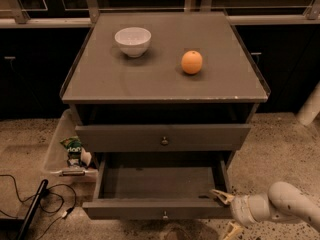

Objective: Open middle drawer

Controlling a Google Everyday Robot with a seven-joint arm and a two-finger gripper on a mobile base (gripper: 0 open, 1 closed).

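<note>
Middle drawer (150,209) stands pulled well out of the cabinet (165,86), below the top drawer (125,136). Its front is the part of the cabinet nearest the camera. Its inside is bare and open to view, and its knob (165,215) sits at the centre of the front. A third drawer is not visible beneath it.

The gripper (226,213) is at the right end of that front, low in the picture, and the arm (280,206) reaches in from the right edge. Its two fingers are spread apart. The upper fingertip (219,195) lies at the drawer's inner right corner, and the other hangs below and just outside the front. Nothing is held between them, and whether the upper tip actually touches the wood is hard to tell.

As a judgement, the task looks done or all but done, since the drawer is out by most of its depth. What may be left is a last short pull if full extension is wanted, and then freeing the gripper from the corner without nudging the drawer back in.

On the cabinet a bowl (132,40) and an orange (192,62) stand well apart, far from the work.
</note>
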